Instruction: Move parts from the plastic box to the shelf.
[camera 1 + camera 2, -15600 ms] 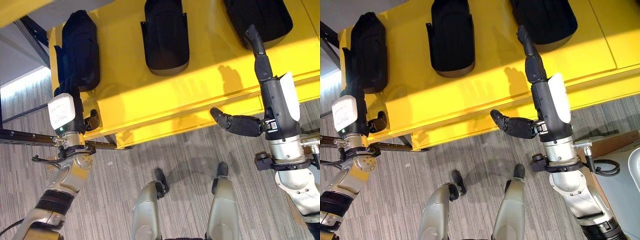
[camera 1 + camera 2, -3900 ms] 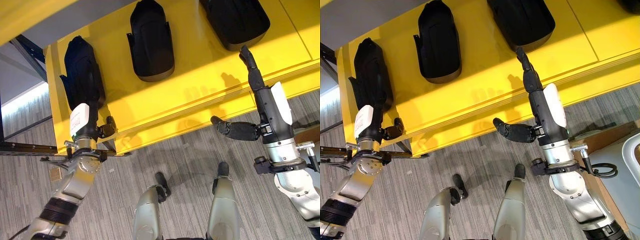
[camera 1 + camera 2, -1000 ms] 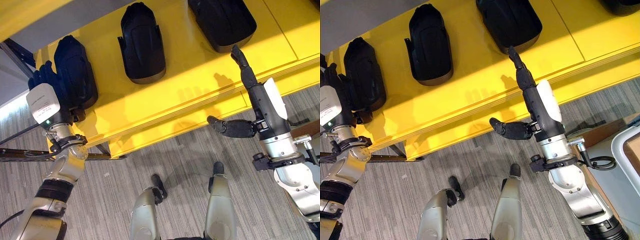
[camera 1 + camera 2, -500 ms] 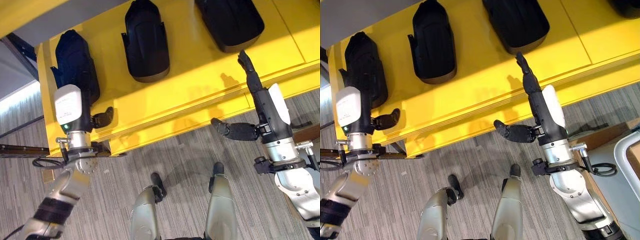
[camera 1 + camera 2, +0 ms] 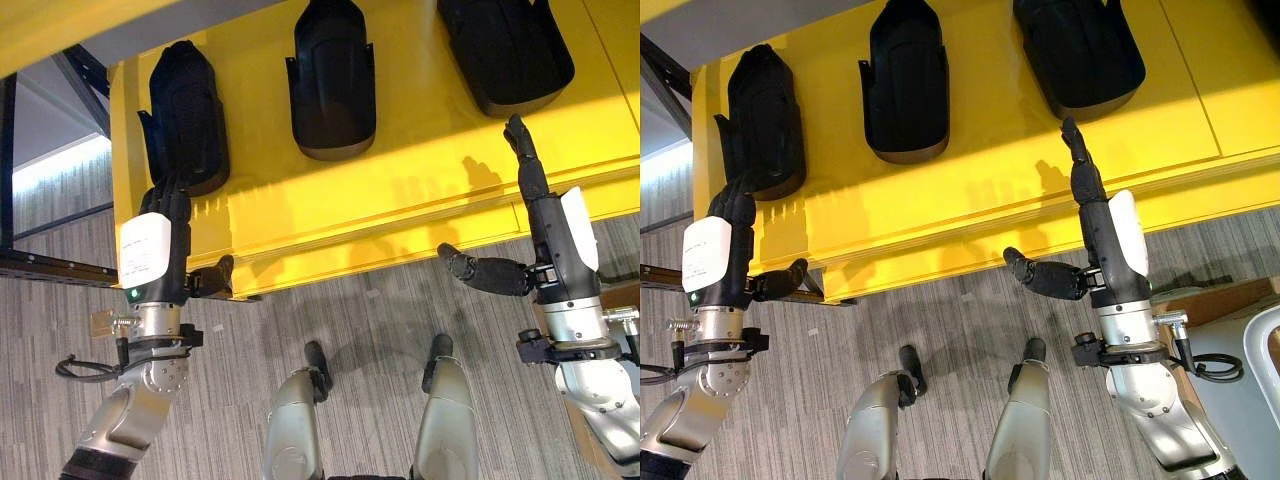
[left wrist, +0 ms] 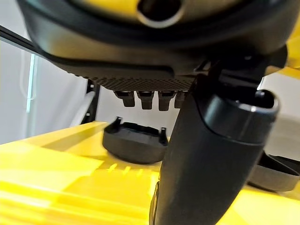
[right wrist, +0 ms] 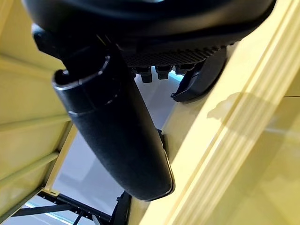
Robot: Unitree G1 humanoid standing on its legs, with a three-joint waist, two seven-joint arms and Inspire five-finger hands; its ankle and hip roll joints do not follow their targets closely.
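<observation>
Left eye view: three black moulded plastic parts (image 5: 186,115) lie in a row on the yellow shelf (image 5: 400,190); the left hand (image 5: 160,245), fingers straight and empty, sits just below the leftmost.

Right eye view: the right hand (image 5: 1110,245) is extended, holding nothing.

Wrist views: the shells look rigid, light and smooth, best gripped by their rims

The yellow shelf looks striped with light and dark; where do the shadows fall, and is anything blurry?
Left eye view: a bright band crosses the yellow shelf, and the right hand casts a soft shadow on it beside the fingers. Right eye view: the black moulded plastic parts stay dark and glare-free. Left wrist view: the left hand is a soft, out-of-focus bulk, and the shelf's near edge is smeared.
</observation>
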